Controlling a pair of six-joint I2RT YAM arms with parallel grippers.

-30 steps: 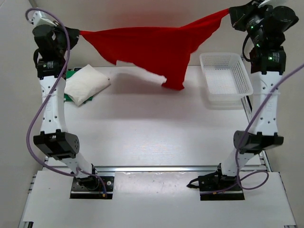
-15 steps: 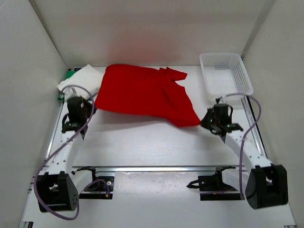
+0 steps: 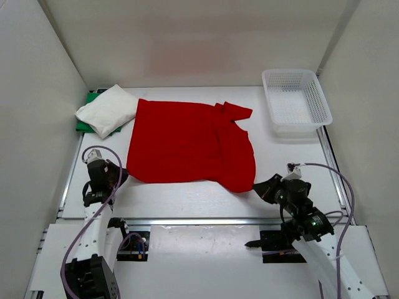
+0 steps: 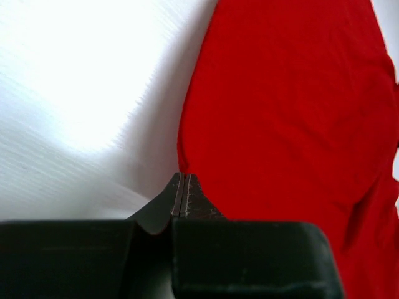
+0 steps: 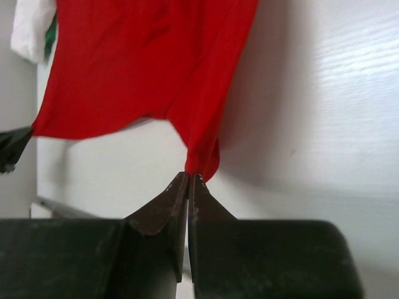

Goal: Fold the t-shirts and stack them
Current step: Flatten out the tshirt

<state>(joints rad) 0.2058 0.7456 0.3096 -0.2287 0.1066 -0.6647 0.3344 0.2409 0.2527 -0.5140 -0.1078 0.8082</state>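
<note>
Red t-shirt (image 3: 187, 140) lay spread flat on the desk (image 3: 187, 199). Left end effector (image 4: 181, 182) was clamped shut on its near-left corner, and right end effector (image 5: 188, 179) was pinched tight on the near-right corner, both low at the front hem.

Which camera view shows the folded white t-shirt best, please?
The top external view: the white t-shirt lies whole at the far left, on the green t-shirt. The right wrist view catches only a corner; the left wrist view misses it.
</note>
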